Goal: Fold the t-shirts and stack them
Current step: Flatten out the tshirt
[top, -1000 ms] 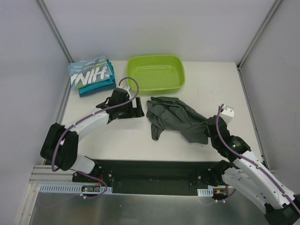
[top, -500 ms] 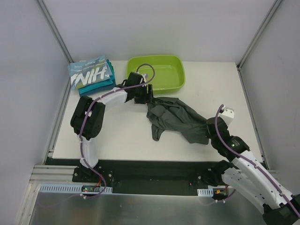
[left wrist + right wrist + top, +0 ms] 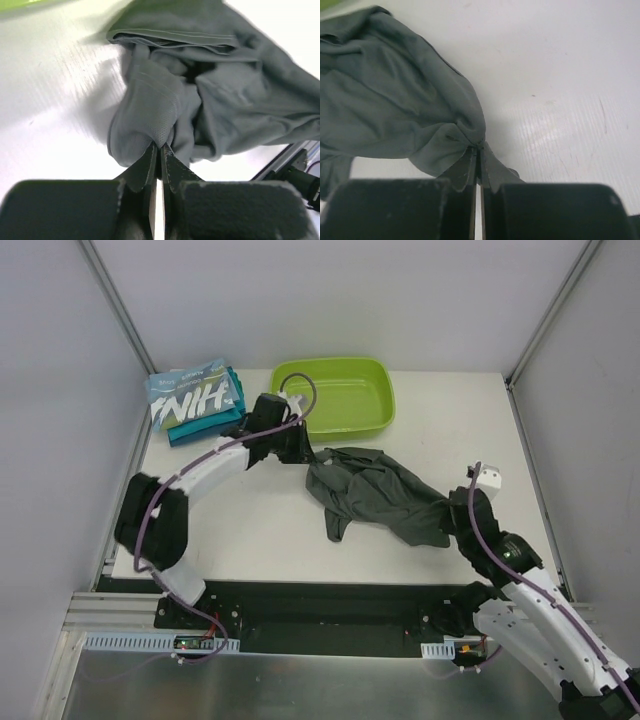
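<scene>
My left gripper [image 3: 161, 147] is clamped on the 10 o'clock corner of the crumpled dark grey t-shirt [image 3: 375, 495] lying mid-bench [image 3: 240, 530]. My right gripper [image 3: 478, 147] pinches its 4 o'clock edge. The folded t-shirts [image 3: 195, 405] sit stacked at 11 o'clock.

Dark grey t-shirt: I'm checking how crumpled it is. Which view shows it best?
Top external: the whole dark grey t-shirt shows, crumpled. Left wrist shows most of it, but not all; right wrist, the end the right hand pinches.
</scene>
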`<state>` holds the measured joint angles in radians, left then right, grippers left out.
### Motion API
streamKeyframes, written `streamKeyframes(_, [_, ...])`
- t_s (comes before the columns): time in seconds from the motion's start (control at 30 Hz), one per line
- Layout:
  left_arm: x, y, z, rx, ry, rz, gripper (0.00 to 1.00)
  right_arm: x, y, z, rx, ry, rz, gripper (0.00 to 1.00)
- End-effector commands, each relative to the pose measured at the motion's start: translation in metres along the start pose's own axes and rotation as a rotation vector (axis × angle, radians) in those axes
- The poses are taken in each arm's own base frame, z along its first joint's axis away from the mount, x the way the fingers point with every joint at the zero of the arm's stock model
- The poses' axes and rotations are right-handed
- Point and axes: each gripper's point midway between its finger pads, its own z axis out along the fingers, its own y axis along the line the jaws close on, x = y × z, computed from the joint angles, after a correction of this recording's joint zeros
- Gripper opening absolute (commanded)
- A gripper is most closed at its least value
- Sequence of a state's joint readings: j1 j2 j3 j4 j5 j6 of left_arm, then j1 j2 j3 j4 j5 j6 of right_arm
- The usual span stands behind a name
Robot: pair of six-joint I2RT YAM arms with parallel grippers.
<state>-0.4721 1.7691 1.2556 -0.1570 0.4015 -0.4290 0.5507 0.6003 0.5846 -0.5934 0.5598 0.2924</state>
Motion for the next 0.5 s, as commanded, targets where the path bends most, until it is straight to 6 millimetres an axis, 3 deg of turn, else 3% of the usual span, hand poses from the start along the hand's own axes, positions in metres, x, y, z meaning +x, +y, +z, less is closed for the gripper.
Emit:
streamKeyframes(0.0, [-0.036, -0.050, -0.099, 0.038, -0.286, 0.102, 0.00, -0.057, 0.035, -0.036, -0.207, -0.100, 0.010, 0.01])
streamKeyframes(0.1, [-0.052, -0.065, -0.157, 0.016, -0.465, 0.142, 0.00, -0.102, 0.058, -0.067, -0.334, -0.171, 0.001, 0.01])
streamKeyframes(0.3, [-0.091, -0.099, -0.299, -0.062, -0.840, 0.206, 0.00, -0.208, 0.116, -0.147, -0.621, -0.319, -0.023, 0.01])
streamKeyframes(0.4, [-0.112, -0.124, -0.356, -0.079, -0.953, 0.260, 0.00, -0.256, 0.134, -0.175, -0.683, -0.380, -0.024, 0.01])
streamKeyframes(0.47, [-0.125, -0.131, -0.381, -0.119, -0.997, 0.268, 0.00, -0.278, 0.145, -0.181, -0.694, -0.394, -0.030, 0.01])
